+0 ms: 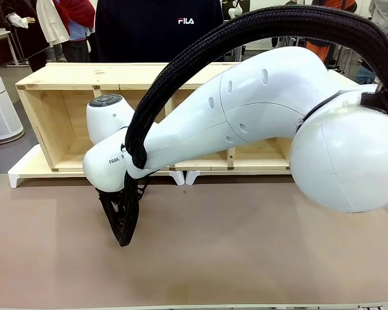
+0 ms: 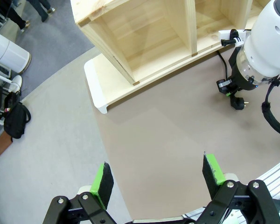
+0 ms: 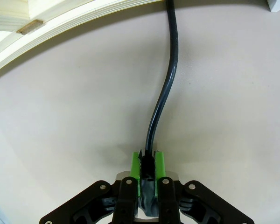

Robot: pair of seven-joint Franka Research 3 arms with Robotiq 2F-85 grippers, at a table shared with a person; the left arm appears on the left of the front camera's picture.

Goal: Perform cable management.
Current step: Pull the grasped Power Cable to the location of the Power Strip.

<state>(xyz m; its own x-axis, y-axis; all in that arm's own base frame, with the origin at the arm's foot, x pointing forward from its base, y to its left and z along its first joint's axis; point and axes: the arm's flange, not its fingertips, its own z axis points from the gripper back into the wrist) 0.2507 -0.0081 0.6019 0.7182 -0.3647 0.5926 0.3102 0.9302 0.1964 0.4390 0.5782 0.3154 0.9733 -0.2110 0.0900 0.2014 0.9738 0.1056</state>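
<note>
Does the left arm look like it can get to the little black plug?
Probably, with care. The left gripper is open, and bare table lies between it and the plug. But the right gripper is shut on the plug itself, crowding the spot.

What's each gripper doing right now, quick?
Left gripper: open, holding nothing.
Right gripper: closed on the cable's plug.

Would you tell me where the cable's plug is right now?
In the left wrist view, the plug is held by the right gripper at the right, just before the wooden shelf.
</note>
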